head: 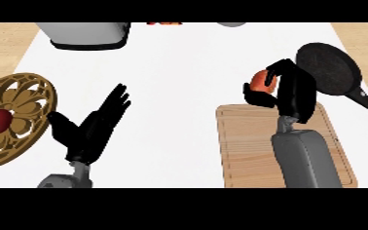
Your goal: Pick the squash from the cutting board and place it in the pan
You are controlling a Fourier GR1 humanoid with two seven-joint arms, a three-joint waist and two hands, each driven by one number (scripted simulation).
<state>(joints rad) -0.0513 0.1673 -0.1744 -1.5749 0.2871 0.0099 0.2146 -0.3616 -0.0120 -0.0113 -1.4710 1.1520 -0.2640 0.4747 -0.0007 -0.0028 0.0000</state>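
A white counter point(187, 78) carries a wooden cutting board point(248, 151) at its near right corner and a black pan point(327, 70) by the right edge. An ornate gold plate point(25, 112) lies at the left edge. The left hand point(93, 126) rests relaxed, fingers straight; the right hand point(284, 90) curls round the orange squash point(260, 82), just past the board's far edge, beside the pan.

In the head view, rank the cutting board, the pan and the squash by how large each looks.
1. cutting board, largest, though partly covered by the right forearm.
2. pan, clearly smaller than the board.
3. squash, smallest, but partly hidden inside the right hand, so its full extent is unsure.
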